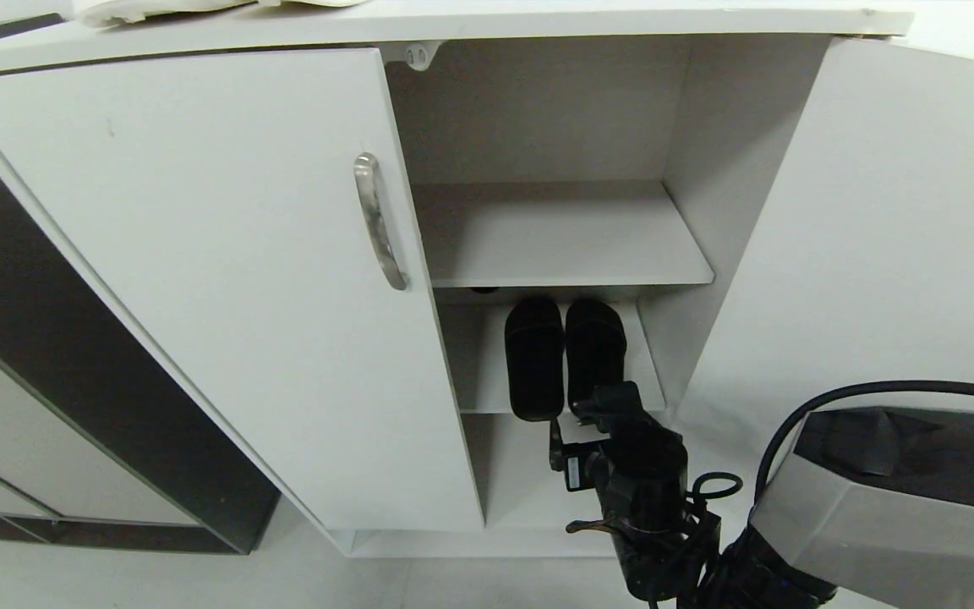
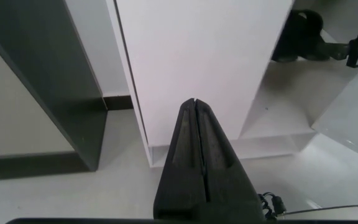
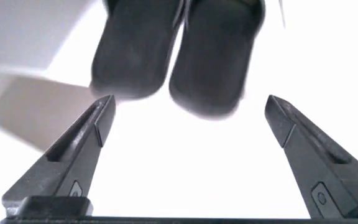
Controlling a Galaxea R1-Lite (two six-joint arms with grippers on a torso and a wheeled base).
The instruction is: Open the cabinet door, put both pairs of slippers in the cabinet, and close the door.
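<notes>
A pair of black slippers (image 1: 563, 355) lies side by side on the cabinet's middle shelf (image 1: 474, 372), heels at the front edge. In the right wrist view the slippers (image 3: 176, 53) lie just beyond my right gripper (image 3: 188, 112), which is open with nothing between its fingers. In the head view that gripper (image 1: 601, 406) hangs right in front of the slippers' heels. The cabinet's right door (image 1: 867, 237) stands swung open; the left door (image 1: 216, 279) with its metal handle (image 1: 379, 222) is closed. My left gripper (image 2: 195, 102) is shut and empty, low in front of the left door (image 2: 197, 56).
The upper shelf (image 1: 555, 233) holds nothing. A bottom compartment (image 1: 529, 474) lies below the slippers. A dark panel (image 1: 73, 364) flanks the cabinet on the left. Something pale (image 1: 157, 7) lies on the cabinet top. Bare light floor (image 1: 199, 584) stretches in front.
</notes>
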